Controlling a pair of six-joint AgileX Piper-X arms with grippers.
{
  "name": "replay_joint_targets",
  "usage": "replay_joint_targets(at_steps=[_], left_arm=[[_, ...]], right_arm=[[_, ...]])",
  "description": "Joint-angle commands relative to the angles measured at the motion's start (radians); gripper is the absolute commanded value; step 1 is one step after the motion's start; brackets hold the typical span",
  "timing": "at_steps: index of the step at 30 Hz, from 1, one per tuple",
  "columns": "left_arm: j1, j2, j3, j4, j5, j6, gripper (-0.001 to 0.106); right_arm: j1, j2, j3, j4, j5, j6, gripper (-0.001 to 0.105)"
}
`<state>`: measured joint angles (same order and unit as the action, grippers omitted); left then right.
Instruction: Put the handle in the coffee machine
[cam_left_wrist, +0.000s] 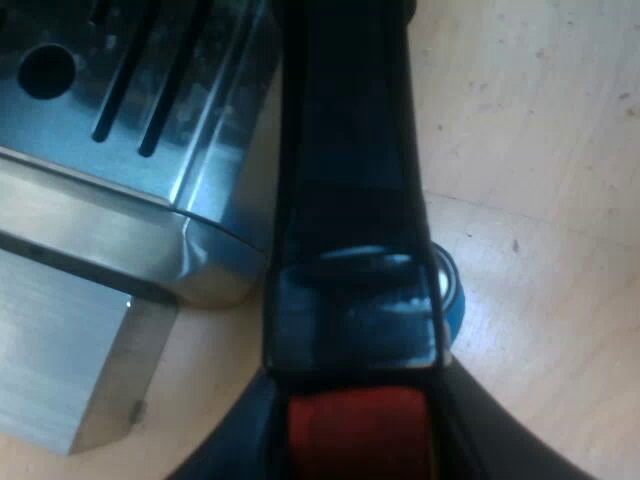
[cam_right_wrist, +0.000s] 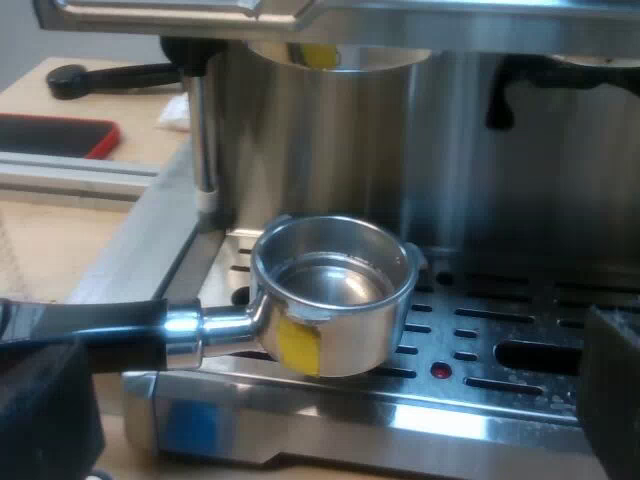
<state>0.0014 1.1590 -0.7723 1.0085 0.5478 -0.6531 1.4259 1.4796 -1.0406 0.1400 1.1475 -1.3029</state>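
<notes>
Pinching the dark, red-ended handle (cam_left_wrist: 345, 180) in my left claw (cam_left_wrist: 355, 430), I judge the round steel holder (cam_right_wrist: 335, 290) stiff, basket-heavy, slippery; it hangs over the silver espresso machine's slotted tray (cam_right_wrist: 560, 300). My right claw (cam_right_wrist: 330, 405) is spread.

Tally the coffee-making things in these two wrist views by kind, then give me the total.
Stainless steel espresso machine: 1
Silver metal holder with a dark red-ended handle: 1
Blue round tamper, partly hidden under the handle: 1
Total: 3
</notes>
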Motion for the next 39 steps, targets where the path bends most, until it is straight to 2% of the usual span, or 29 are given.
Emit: replay_joint_targets(at_steps=[1, 11, 13, 16, 21, 27, 39], left_arm=[[-0.001, 0.008, -0.016, -0.023, 0.057, 0.009, 0.0], [0.026, 0.029, -0.019, -0.055, 0.083, 0.002, 0.0], [0.061, 0.046, -0.026, -0.069, 0.085, 0.002, 0.0], [0.061, 0.077, -0.044, -0.067, 0.08, 0.002, 0.0], [0.061, 0.115, -0.081, -0.067, 0.084, -0.001, 0.0], [0.061, 0.132, -0.11, -0.069, 0.094, -0.001, 0.0], [0.061, 0.198, -0.165, -0.073, 0.121, 0.006, 0.0]], right_arm=[[-0.007, 0.015, 0.0, -0.024, 0.031, -0.012, 0.105], [-0.048, 0.059, 0.0, -0.103, 0.008, -0.029, 0.105], [-0.078, 0.059, 0.0, -0.14, -0.011, -0.064, 0.105], [-0.098, 0.06, 0.0, -0.168, -0.08, -0.099, 0.105], [-0.117, 0.086, 0.0, -0.274, -0.101, -0.19, 0.105], [-0.132, 0.12, 0.0, -0.35, -0.12, -0.203, 0.105], [-0.146, 0.128, 0.003, -0.361, -0.135, -0.203, 0.105]])
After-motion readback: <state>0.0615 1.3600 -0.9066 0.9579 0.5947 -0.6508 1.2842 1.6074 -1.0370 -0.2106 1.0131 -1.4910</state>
